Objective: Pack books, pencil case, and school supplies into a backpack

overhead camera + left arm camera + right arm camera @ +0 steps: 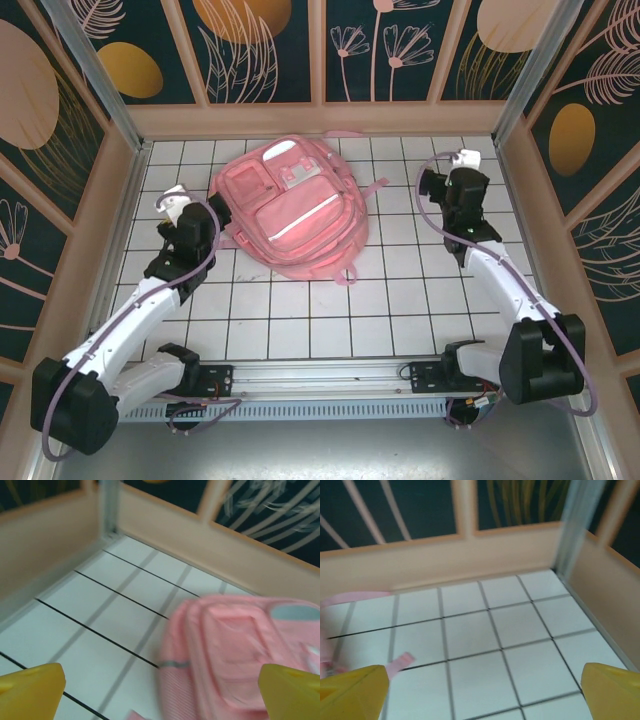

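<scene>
On table (pixel 330 320): one backpack (pixel 295 215) (pink, flat); two pincers, left pincer (pixel 172 200), right pincer (pixel 464 160), both wide, empty.

- White tiled floor (pixel 300 320) with dark grid lines.
- Dark walls (pixel 265 80) left, far, right: pale leaves, orange discs, beige frames.
- Metal posts (pixel 95 75) at far corners.

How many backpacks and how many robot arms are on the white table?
Pink backpack: 1
Robot arms: 2 (left arm, right arm)
Total: 3
</scene>
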Controlling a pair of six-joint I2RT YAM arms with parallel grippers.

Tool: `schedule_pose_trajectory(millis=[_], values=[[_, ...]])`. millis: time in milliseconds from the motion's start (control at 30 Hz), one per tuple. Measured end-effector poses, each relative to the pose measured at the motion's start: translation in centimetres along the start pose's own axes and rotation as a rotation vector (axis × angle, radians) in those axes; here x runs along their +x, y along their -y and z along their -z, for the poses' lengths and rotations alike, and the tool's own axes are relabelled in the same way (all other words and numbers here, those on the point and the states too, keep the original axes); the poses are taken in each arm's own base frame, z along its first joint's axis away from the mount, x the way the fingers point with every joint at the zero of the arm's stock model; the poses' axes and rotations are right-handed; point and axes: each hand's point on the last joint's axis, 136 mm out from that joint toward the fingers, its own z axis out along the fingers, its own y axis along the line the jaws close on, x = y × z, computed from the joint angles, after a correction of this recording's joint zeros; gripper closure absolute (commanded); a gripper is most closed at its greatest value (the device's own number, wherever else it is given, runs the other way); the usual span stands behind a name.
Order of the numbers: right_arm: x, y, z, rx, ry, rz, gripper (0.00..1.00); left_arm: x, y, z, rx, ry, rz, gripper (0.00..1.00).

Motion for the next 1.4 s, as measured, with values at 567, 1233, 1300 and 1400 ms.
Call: schedule_pose_trajectory(millis=[567,1233,1300,1400], values=[[13.5,7.2,-1.6,0.239,-0.06,-0.046,0.01,6.3,-8.2,-5.0,-0.12,0.094,-0.204,0.01],[12.9,3.2,-0.6,-0.078,0.133,-0.034,0.01,5.8,-4.3,-5.6,0.18,0.229,-0.244,0.01],[13.5,3.0,-0.6,-0.087,0.12,-0.031,0.01,6.3,-4.6,-6.0,0.172,0.222,-0.245,0.01],[13.2,3.0,-0.5,-0.093,0.13,-0.033,0.01,7.1,-5.0,-6.5,0.156,0.197,-0.253,0.02]])
